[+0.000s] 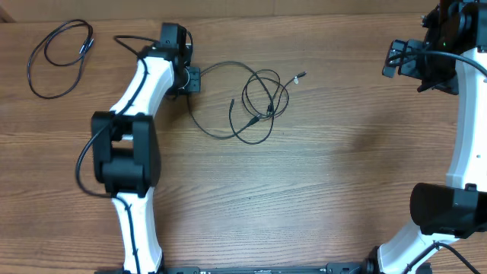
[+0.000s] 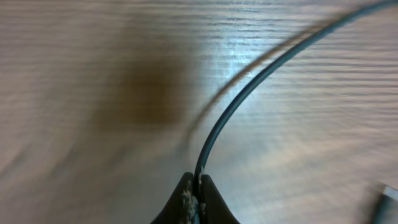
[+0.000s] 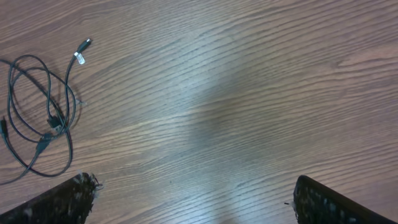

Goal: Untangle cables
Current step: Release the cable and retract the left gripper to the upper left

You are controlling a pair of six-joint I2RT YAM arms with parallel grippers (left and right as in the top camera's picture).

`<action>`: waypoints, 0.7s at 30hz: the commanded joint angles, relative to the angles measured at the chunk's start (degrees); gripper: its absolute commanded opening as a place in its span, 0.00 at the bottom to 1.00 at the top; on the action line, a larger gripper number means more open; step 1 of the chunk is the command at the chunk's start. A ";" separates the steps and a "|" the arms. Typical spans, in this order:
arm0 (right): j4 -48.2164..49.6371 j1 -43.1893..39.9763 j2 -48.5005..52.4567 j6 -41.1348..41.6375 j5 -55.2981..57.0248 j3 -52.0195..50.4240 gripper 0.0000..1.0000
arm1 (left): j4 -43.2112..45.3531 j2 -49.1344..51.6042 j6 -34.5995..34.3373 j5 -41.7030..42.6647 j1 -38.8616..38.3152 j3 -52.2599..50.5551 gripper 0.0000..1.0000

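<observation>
Overhead, the left claw (image 1: 196,78) is clamped on a thin dark cable (image 1: 266,113), its tangled loops just right of it on grained wood table (image 1: 335,183); the right claw (image 3: 193,190) gapes, well apart, over bare wood.

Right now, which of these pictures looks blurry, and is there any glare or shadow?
Left wrist view: the table is smeared and soft, with a dark shadow patch and pale glare beside the cable pinched in the left gripper. Right wrist view: crisp wood grain, mild sheen mid-frame, tangled cables sharp. Overhead view: evenly lit, sharp except for the blurred left arm.
</observation>
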 commanded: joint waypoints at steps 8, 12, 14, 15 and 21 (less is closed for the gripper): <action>0.28 0.09 -0.15 -0.20 0.33 0.15 1.00 | -21.59 -23.08 -23.85 3.52 -0.76 1.49 0.04; 0.28 0.09 -0.15 -0.20 0.33 0.15 1.00 | -26.60 -25.05 -22.77 3.69 -3.58 1.51 0.04; 0.28 0.09 -0.15 -0.20 0.33 0.15 1.00 | -24.83 -25.94 -21.07 1.99 -4.79 1.51 0.04; 0.28 0.09 -0.15 -0.20 0.33 0.15 1.00 | -23.74 -25.97 -20.83 0.79 -4.98 1.51 0.04; 0.28 0.09 -0.15 -0.20 0.33 0.15 1.00 | -16.35 -23.74 -14.12 -9.99 -4.74 1.42 0.61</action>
